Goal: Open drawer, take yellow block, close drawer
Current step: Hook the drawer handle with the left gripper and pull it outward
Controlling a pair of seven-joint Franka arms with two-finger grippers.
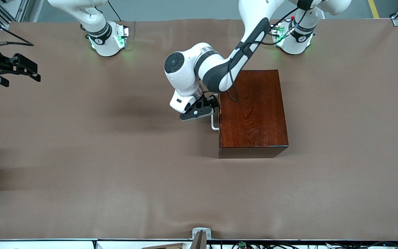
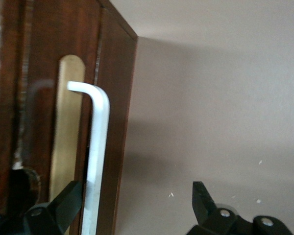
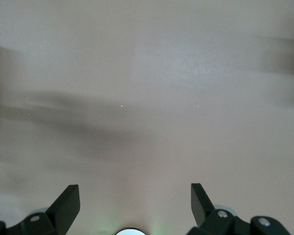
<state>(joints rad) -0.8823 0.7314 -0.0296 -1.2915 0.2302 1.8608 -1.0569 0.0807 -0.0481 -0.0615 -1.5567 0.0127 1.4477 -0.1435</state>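
The left gripper (image 2: 137, 205) sits at the shut drawer's (image 2: 54, 98) handle (image 2: 99, 147), fingers wide around it, while the right gripper (image 3: 135, 205) waits, fingers spread and empty, over the bench (image 1: 81, 155).

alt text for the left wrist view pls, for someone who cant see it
The left gripper is open at a white bar handle on the front of a dark reddish-brown wooden box, one black finger right against the bar and the other standing clear over bare brown table. The drawer looks shut; no yellow block is visible.
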